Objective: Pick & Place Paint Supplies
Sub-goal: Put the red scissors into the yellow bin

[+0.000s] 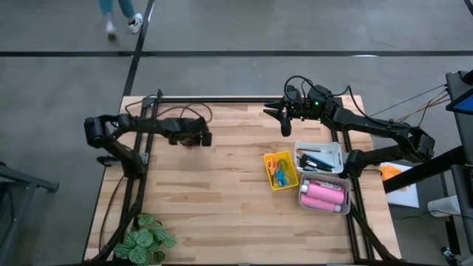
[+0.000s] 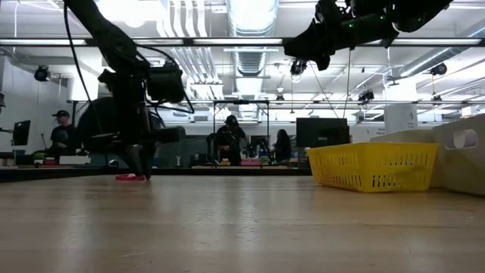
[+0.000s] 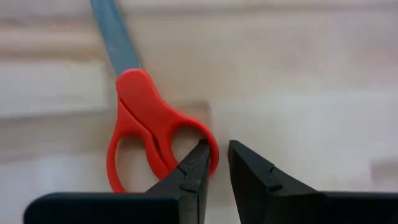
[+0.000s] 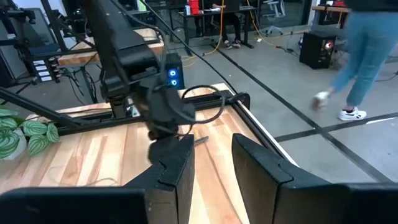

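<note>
The left gripper (image 3: 216,163) is low over the pale wooden table (image 1: 222,199), and its two dark fingers stand narrowly apart with one tip touching the ring of the red-handled scissors with a grey blade (image 3: 146,124); the ring is not between the fingers, so nothing is held. These scissors lie flat on the table at the far left part, under this gripper. More to the right and nearer the front edge, several small scissors with coloured handles (image 1: 280,169) lie in a yellow mesh tray (image 1: 269,174), dark brushes (image 1: 318,159) lie in a white tray (image 1: 336,150), and pink white-capped bottles (image 1: 322,195) lie in another white tray (image 1: 304,202). The right gripper (image 1: 285,123) hangs high above the far edge, its fingers a little apart and empty. A leafy green plant (image 1: 144,240) is at the front left corner. Beyond the table a person (image 1: 118,15) walks on the grey floor
</note>
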Controlling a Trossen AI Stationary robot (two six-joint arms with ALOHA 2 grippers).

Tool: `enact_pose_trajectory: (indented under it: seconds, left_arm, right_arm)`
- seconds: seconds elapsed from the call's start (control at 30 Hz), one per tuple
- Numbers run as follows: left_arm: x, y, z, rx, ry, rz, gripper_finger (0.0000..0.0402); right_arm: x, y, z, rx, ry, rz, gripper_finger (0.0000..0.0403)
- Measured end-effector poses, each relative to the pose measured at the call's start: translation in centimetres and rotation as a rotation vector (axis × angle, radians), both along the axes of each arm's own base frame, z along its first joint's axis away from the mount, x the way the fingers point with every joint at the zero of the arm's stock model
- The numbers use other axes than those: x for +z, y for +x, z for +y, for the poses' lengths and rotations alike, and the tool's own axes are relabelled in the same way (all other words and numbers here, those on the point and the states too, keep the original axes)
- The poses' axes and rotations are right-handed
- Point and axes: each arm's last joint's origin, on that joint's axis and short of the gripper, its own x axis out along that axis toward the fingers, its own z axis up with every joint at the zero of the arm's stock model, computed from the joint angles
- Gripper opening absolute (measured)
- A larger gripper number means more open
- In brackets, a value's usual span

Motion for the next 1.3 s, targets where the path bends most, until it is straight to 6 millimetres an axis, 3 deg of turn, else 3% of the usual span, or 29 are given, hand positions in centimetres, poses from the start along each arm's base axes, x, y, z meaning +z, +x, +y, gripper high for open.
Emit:
enact_pose_trajectory:
  seconds: [0.3, 1.3]
  left_arm:
    - [0.6, 0.8, -2.3, -0.103, -0.07, -0.061, 0.0065]
    - [0.8, 1.0, -2.4, -0.064, -0.131, -0.107, 0.0065]
  right_arm:
    - [0.0, 0.0, 0.0, 0.0, 0.0, 0.0, 0.0107]
    - [0.0, 0.0, 0.0, 0.0, 0.0, 0.001, 0.0107]
